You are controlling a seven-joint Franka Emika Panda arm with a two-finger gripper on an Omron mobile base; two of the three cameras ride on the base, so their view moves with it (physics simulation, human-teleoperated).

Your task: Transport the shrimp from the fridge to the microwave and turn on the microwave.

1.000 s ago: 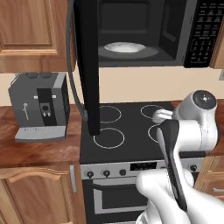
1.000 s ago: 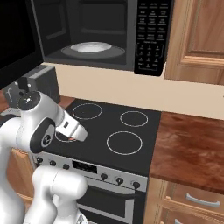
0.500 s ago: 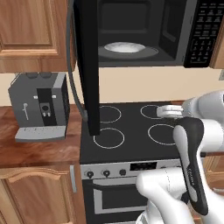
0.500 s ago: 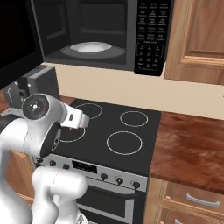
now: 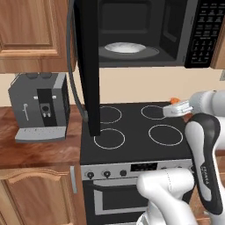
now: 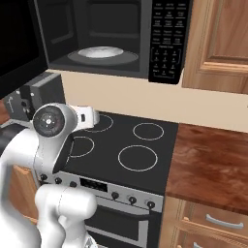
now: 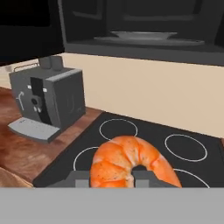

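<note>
we keep our fingers (image 7: pixel 142 177) pinched on the shrimp (image 7: pixel 131 164), carrying it low so the open microwave (image 7: pixel 144 26) waits above them.

glossy white rounded arm (image 5: pixel 167 193), dark link with small white lettering.

The shrimp (image 7: pixel 131 166) hides most of the fingers (image 7: pixel 81 179) in the hand view, and its lower part is cut off there. In the left base view the microwave (image 5: pixel 145 33) runs past the top edge, its open door (image 5: pixel 88 66) covering the stove's (image 5: pixel 132 132) rear left corner.
</note>
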